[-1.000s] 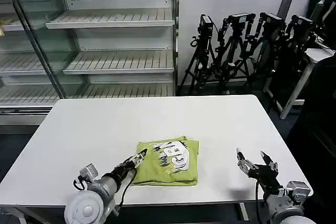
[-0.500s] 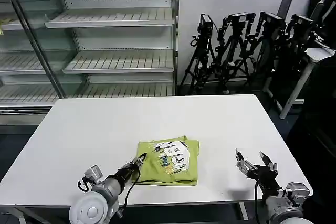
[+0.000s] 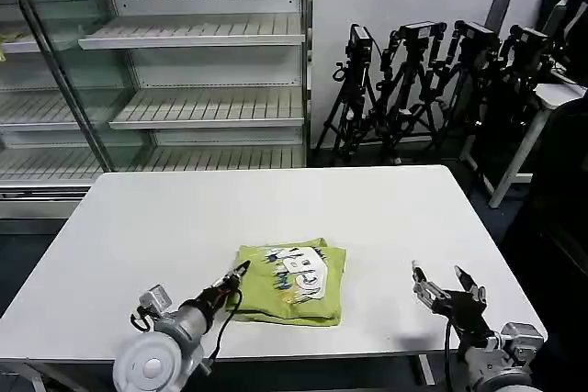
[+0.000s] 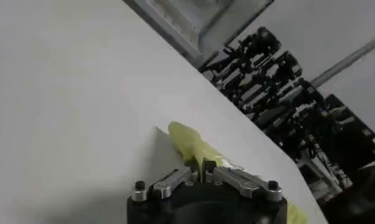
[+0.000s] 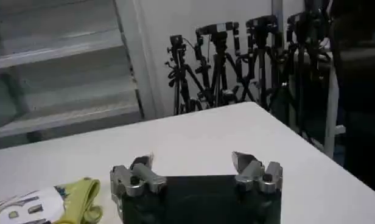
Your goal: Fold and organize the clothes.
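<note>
You had the lime yellow-green cotton T-shirt, folded into a compact rectangle with its white-and-dark printed graphic facing up, lying on the white rectangular table in the lower centre of the head frame. The left claw sat at the shirt's left edge, its fingers pressed together on a fold of the fabric. The right claw stood in the lower right of the frame, fingers spread, well apart from the shirt.
</note>
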